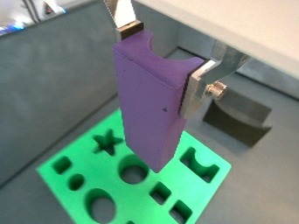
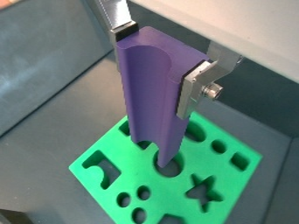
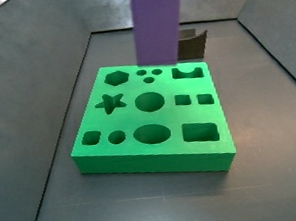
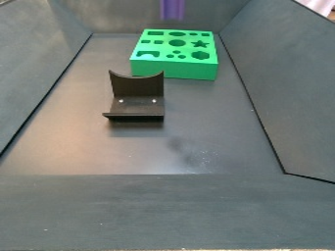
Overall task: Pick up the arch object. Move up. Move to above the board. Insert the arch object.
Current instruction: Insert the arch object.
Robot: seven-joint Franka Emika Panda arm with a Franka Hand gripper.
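The green board (image 4: 175, 52) lies at the far end of the dark floor (image 4: 157, 147), a sliver of purple arch object (image 4: 171, 9) above its 12 o'clock edge. The fixture (image 4: 133, 96) stands at the board's 7 o'clock, apart. The tool is out of frame.

Both wrist views close above the board (image 1: 82, 188); both side views higher, farther, opposite ends.

We can read no text, label, brand or number on anything in these four views.
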